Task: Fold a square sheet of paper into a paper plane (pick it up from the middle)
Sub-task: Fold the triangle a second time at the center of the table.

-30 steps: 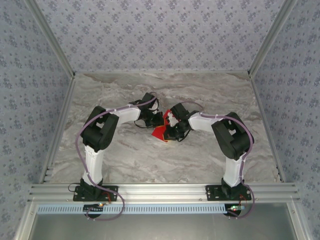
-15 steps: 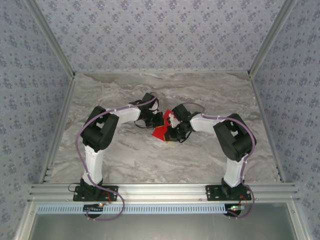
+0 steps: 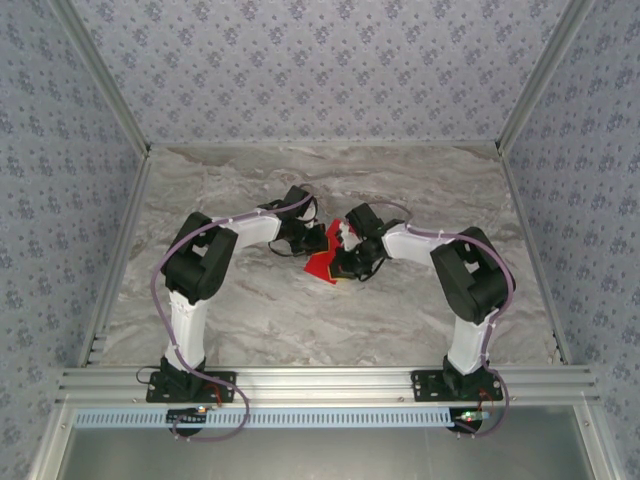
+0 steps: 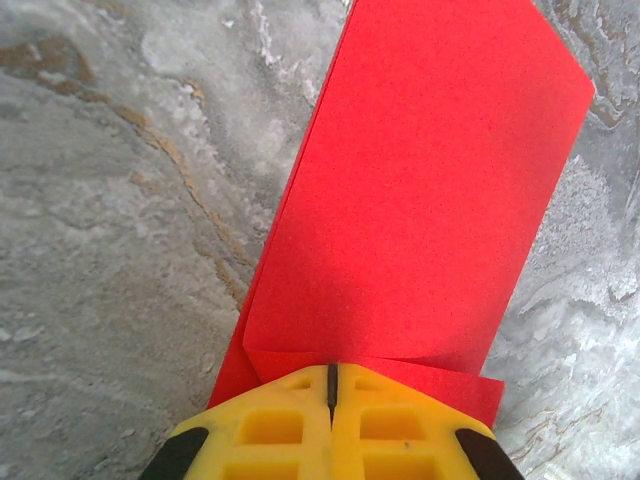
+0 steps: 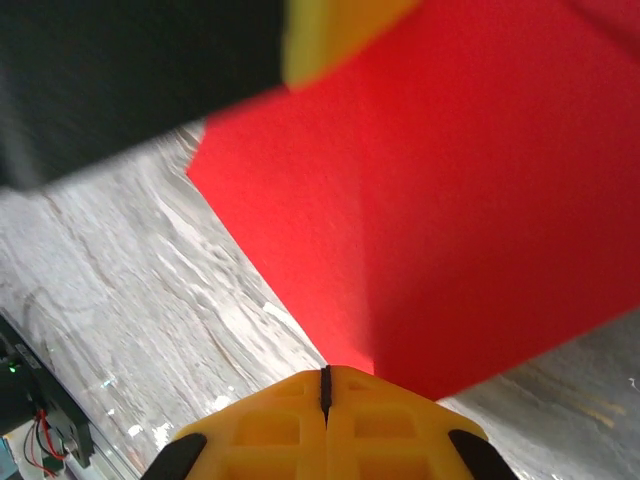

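Red square sheet of paper (image 4: pixel 420 200), folded, clamped tight by left pincer (image 4: pixel 331 370) alone.

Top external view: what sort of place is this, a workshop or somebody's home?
Probably a purpose-built robot test booth, not a home: patterned panels wall in a marble-look table, and an aluminium rail carries the bolted-down left arm and right arm, both meeting at the square sheet of paper.

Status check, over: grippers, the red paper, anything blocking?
Left gripper shut on the red paper. Right gripper shut, empty, by the paper. Paper partly folded, at the middle of the table. Nothing blocking.
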Robot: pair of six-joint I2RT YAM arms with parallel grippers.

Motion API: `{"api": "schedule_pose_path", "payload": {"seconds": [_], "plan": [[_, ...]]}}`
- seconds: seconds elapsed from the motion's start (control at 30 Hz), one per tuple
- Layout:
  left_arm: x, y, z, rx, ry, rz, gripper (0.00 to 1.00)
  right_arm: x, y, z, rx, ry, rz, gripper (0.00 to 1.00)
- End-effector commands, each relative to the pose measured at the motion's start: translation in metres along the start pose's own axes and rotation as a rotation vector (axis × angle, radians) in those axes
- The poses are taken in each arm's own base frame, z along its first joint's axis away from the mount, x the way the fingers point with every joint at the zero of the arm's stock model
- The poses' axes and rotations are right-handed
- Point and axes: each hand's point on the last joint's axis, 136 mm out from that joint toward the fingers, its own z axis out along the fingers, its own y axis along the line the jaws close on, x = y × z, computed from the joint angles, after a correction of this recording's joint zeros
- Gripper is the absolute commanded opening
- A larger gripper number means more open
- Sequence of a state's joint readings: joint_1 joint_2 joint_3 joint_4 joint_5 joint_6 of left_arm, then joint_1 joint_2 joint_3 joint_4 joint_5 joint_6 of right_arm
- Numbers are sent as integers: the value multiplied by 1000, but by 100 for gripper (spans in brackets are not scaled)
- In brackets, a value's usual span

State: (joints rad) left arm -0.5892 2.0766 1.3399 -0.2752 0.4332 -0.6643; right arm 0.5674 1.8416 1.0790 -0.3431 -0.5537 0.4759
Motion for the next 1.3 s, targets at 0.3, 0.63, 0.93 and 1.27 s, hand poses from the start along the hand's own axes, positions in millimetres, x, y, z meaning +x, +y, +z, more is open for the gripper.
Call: {"api": "schedule_pose_path", "payload": {"seconds": [0.3,0.63,0.93,1.27], "plan": [[44,65,22,-213,121,-100,0,3,-16,14,42,39,28,0],[54,79,24,-256,132,-130,0,64,-29,4,68,168,33,0],[47,61,22,-183,116,-120,0,5,-12,-23,48,-75,12,0],[37,40,16,-122,94,-103,0,-17,-18,6,51,-77,52,0]]}}
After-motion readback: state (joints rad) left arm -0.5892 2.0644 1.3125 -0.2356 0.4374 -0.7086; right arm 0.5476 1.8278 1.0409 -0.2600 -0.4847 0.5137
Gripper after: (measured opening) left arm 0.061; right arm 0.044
